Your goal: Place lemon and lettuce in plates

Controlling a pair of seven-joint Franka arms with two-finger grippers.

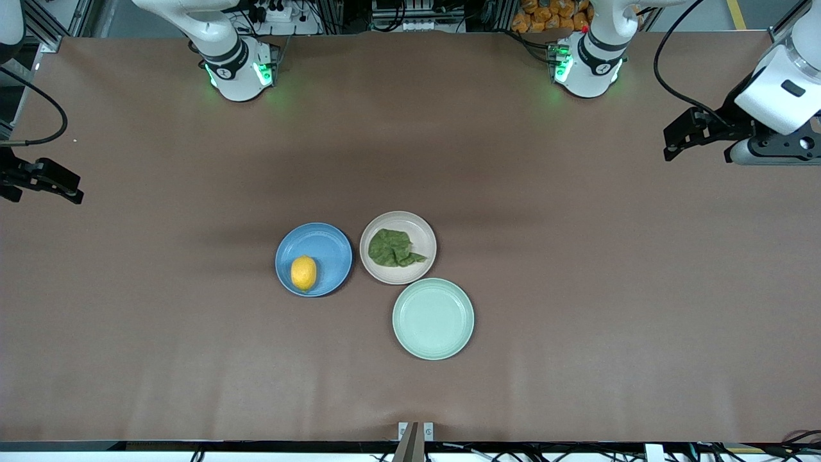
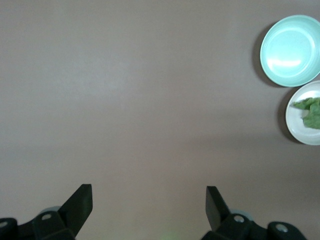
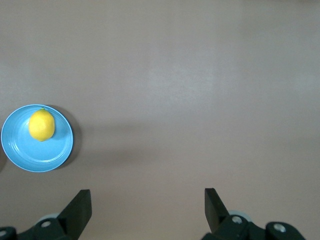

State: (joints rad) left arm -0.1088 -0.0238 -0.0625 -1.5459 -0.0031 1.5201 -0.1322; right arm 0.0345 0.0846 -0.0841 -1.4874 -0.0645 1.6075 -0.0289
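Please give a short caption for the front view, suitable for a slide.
Lemon on blue plate, lettuce on beige plate; open left gripper and right gripper wait apart.

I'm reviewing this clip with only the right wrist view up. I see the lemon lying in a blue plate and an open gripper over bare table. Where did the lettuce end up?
Observer: The lettuce lies in the beige-pink plate, which sits beside the blue plate toward the left arm's end of the table.
Operator: Are there any other plates?
Observer: Yes, a mint-green plate with nothing in it, nearer to the front camera than the beige-pink one.
Operator: Where is the left gripper?
Observer: The left gripper is open and holds nothing, over bare table at the left arm's end, well away from the plates.
Operator: And the right one?
Observer: The right gripper hangs at the right arm's end of the table, away from the lemon.
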